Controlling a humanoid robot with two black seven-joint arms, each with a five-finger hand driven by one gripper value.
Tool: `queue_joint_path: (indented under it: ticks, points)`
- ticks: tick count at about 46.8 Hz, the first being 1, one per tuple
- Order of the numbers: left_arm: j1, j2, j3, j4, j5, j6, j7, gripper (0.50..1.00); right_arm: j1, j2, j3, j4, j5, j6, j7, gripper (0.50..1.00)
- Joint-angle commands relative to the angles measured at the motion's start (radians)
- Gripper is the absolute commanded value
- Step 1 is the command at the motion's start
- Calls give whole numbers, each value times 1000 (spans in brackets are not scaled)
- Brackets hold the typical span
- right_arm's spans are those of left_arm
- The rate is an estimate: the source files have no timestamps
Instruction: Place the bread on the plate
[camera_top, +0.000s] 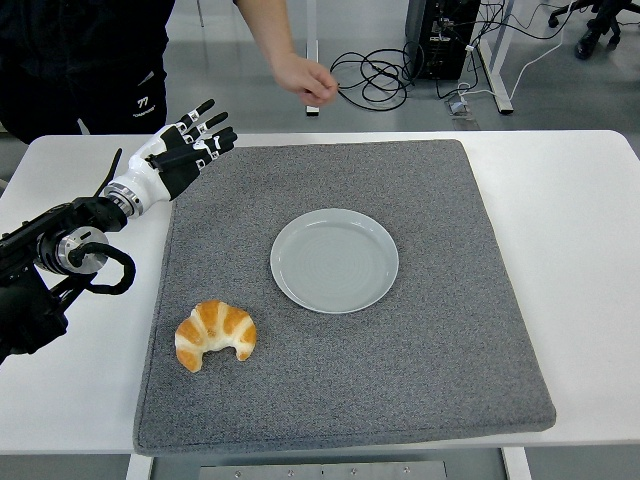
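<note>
Bread (216, 335) lying on the grey mat (440, 370), near-left of the plate (334, 260) and well apart from it; plate empty at the mat's middle. Left robot hand (188, 148) raised over the mat's far-left corner, far-left of the plate, fingers spread wide, holding nothing. Right arm out of view.

Reach not yet begun, by the look of it. Best done by swinging the hand back toward the near edge, coming down over the crescent's thick middle, closing softly so the crust is not crushed, then lifting clear before carrying across and lowering onto the plate's flat centre rather than its rim.

Person's hand (305, 78) hanging beyond the worktop (580, 230), far of the plate, touching nothing there. Left arm cut off at the frame's edge; thumb position hard to make out; bread's underside hidden.
</note>
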Motion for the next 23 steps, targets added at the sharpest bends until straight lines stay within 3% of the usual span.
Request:
queue_joint_path:
  ticks: [1, 23]
  points:
    - [0, 0, 4, 0, 2, 0, -2, 968, 0, 0, 0, 0, 0, 0, 0, 1000]
    - [7, 0, 4, 0, -1, 6, -3, 968, 0, 0, -1, 0, 0, 0, 0, 1000]
